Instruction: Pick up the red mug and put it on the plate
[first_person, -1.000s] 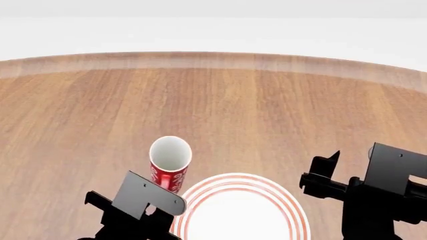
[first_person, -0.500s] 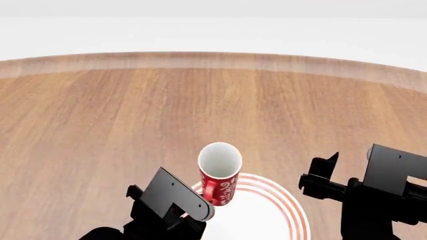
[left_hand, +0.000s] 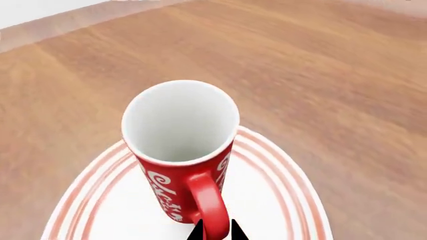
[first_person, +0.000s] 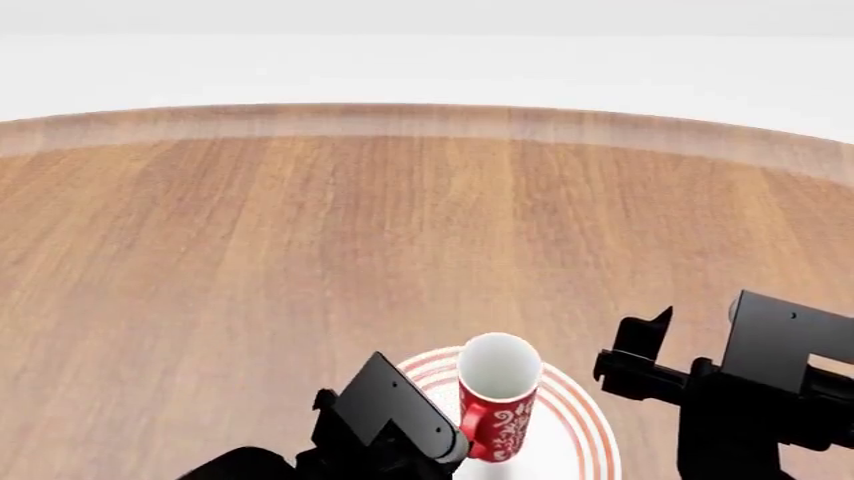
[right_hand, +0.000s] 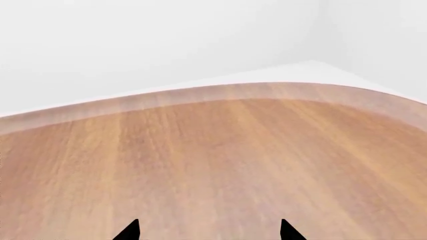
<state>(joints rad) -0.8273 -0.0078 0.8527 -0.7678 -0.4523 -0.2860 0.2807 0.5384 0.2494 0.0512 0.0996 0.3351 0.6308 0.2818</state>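
The left gripper (left_hand: 215, 231) is clamping the mug (first_person: 497, 396) by its loop handle (left_hand: 205, 202), the two dark fingertips sitting either side of the handle's lower end. The mug is standing upright over the plate (first_person: 582, 428), toward the plate's 12 o'clock half in the head view; whether its base is touching the white centre or hanging just above, I cannot tell. My reading is that the placing step is under way: what is left is setting the mug down flat, loosening the grip and drawing the arm back without catching the handle.

The right gripper (right_hand: 208, 231) is waiting at about 3 o'clock of the plate, its fingertips spread wide with nothing between them.

The mug is a tall, narrow cylinder, glossy red with white swirls and a plain white inside. The plate is round, smooth and shallow, ringed in thin red bands near the rim. The bench (first_person: 267, 250) is showing a warm wood grain with a paler curved edge.
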